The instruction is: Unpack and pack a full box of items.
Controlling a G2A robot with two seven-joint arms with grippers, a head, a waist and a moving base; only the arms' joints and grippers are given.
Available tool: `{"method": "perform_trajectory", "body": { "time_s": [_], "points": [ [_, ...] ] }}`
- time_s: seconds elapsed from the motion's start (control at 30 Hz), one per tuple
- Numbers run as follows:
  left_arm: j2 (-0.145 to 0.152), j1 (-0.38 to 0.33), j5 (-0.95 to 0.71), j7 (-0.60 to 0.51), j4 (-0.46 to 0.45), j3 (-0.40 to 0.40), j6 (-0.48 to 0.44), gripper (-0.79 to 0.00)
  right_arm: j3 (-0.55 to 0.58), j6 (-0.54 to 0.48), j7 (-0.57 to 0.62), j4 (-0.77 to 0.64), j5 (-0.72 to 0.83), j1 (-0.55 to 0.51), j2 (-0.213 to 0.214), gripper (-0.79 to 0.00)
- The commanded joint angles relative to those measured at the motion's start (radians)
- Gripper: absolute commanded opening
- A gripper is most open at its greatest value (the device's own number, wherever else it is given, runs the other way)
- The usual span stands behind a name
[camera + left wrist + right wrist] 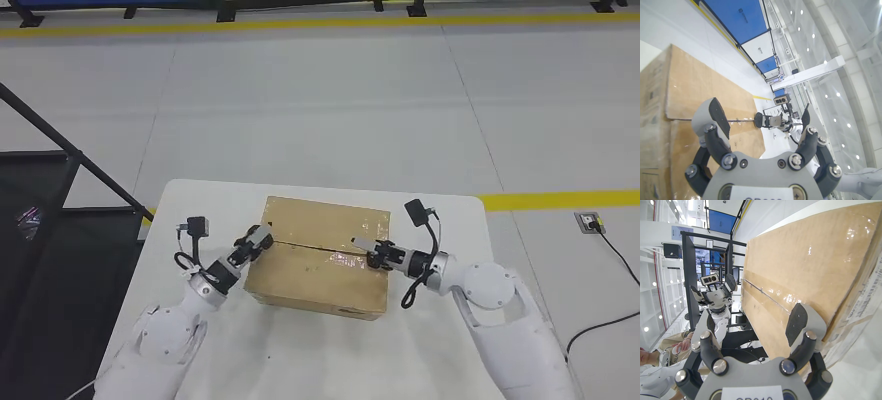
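The cardboard box [318, 270] sits closed at the centre of the white tabletop [300, 350], its top flaps meeting at a taped seam [310, 245]. The left gripper [260, 240] is at one end of the seam and the right gripper [360, 246] at the other (both have their fingers spread apart and hold nothing).

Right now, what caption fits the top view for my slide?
Left tool and right tool, both open, flank the closed cardboard box on the table.

Pale grey floor [300, 100] with yellow lines [300, 23], blue wall panels [734, 17], round ceiling lights [838, 94], black frames [687, 266].
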Motion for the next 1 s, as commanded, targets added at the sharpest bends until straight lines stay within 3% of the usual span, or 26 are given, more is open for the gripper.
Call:
{"method": "perform_trajectory", "body": {
  "time_s": [0.0, 0.23, 0.5, 0.7, 0.83, 0.97],
  "points": [
    [0.004, 0.033, -0.030, 0.022, -0.007, -0.047, 0.005, 0.000, 0.000, -0.001, -0.001, 0.002, 0.001, 0.000, 0.000, 0.000],
    [0.012, 0.154, -0.164, 0.051, 0.008, -0.158, 0.032, 0.000, 0.000, -0.001, -0.001, 0.002, 0.001, 0.000, 0.000, 0.000],
    [0.000, 0.186, -0.282, 0.052, 0.101, -0.147, 0.087, 0.000, 0.000, -0.001, -0.001, 0.002, 0.001, 0.000, 0.000, 0.000],
    [-0.017, 0.091, -0.444, -0.026, 0.232, -0.109, 0.166, 0.000, 0.000, -0.001, -0.001, 0.002, 0.001, 0.000, 0.000, 0.000],
    [-0.031, -0.004, -0.469, -0.039, 0.335, -0.063, 0.216, 0.000, 0.000, -0.001, -0.001, 0.002, 0.001, 0.000, 0.000, 0.000],
    [-0.049, -0.094, -0.442, -0.016, 0.436, -0.007, 0.211, 0.000, 0.000, -0.001, -0.001, 0.002, 0.001, 0.000, 0.000, 0.000]
  ]
}}
